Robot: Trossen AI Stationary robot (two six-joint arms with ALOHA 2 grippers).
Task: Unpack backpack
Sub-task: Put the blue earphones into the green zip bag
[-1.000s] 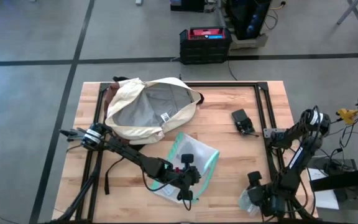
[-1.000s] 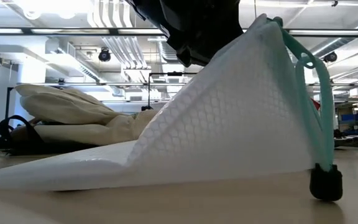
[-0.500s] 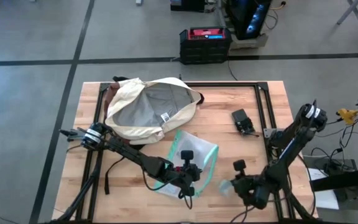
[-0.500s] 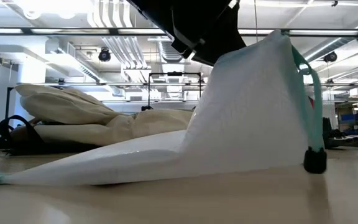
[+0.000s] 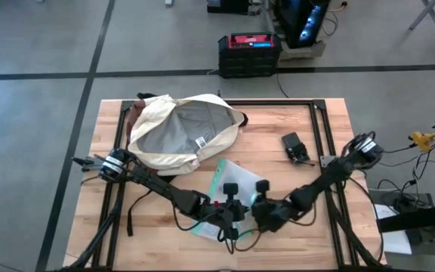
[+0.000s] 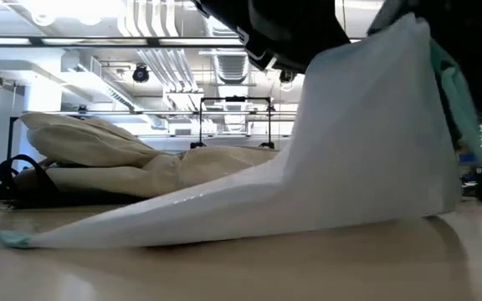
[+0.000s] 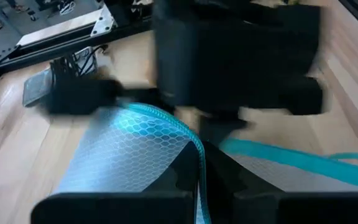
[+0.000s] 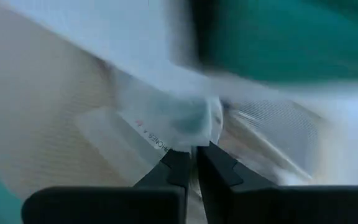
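The cream backpack (image 5: 180,130) lies open at the far left of the table, grey lining up. A clear teal-edged zip pouch (image 5: 234,189) lies between it and the near edge. My left gripper (image 5: 230,219) is shut on the pouch's near side. My right gripper (image 5: 261,214) is right beside it, at the pouch's right side, shut on a small clear packet (image 8: 188,121). In the low view the pouch (image 6: 341,159) rises like a ramp in front of the backpack (image 6: 99,159). My left gripper pinches the pouch's teal zip edge (image 7: 194,140) between its two fingers. That side is lifted, and the pouch slopes down to a corner (image 6: 15,241) that rests on the table. My right gripper has the small clear packet's edge (image 8: 190,135) at its fingertips. The picture is blurred there, and no more of the hold shows.
A small black device (image 5: 295,147) lies on the table to the right of the backpack. A black strap (image 5: 131,215) trails toward the near left. Bare wood (image 5: 285,174) lies between the device and the pouch.
My right gripper has swept from the table's near right corner toward the left, carrying the clear packet up to the pouch and my left gripper. The pouch's held side stands higher now, and its far corner has stayed on the table.
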